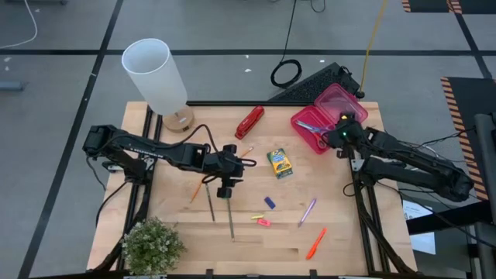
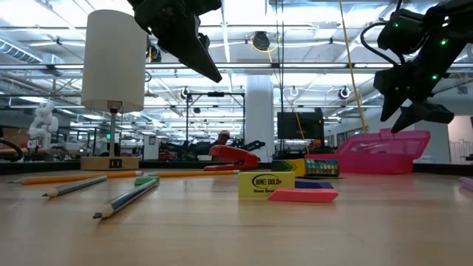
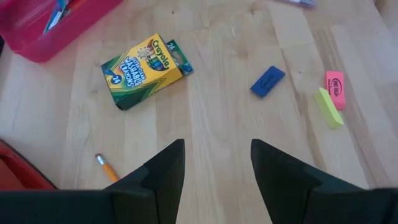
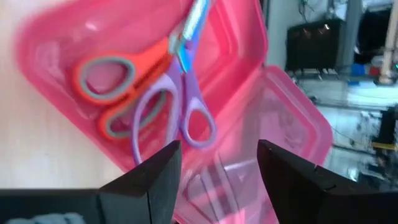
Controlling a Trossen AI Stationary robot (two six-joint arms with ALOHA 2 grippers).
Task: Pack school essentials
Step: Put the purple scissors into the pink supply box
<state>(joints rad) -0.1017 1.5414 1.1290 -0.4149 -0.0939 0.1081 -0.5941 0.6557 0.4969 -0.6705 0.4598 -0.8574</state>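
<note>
Red-handled and purple-handled scissors point(image 4: 155, 93) lie inside the open pink box point(image 1: 322, 116) at the far right. My right gripper point(image 4: 217, 168) hangs open just above the box's near side, holding nothing. My left gripper point(image 3: 216, 162) is open over mid-table, lifted clear point(image 2: 196, 44). Ahead of it the green-yellow crayon box point(image 3: 146, 70) lies flat on the wood. A blue eraser point(image 3: 267, 81) and pink and yellow erasers point(image 3: 333, 99) lie flat too. Pencils point(image 1: 209, 200), a purple pen point(image 1: 308, 211) and an orange marker point(image 1: 315, 242) lie toward the near edge.
A red stapler point(image 1: 249, 122) lies far of centre. A white lamp point(image 1: 159, 77) stands at the far left corner and a small plant point(image 1: 151, 246) at the near left corner. The box's pink lid point(image 4: 280, 143) is folded open toward the far side.
</note>
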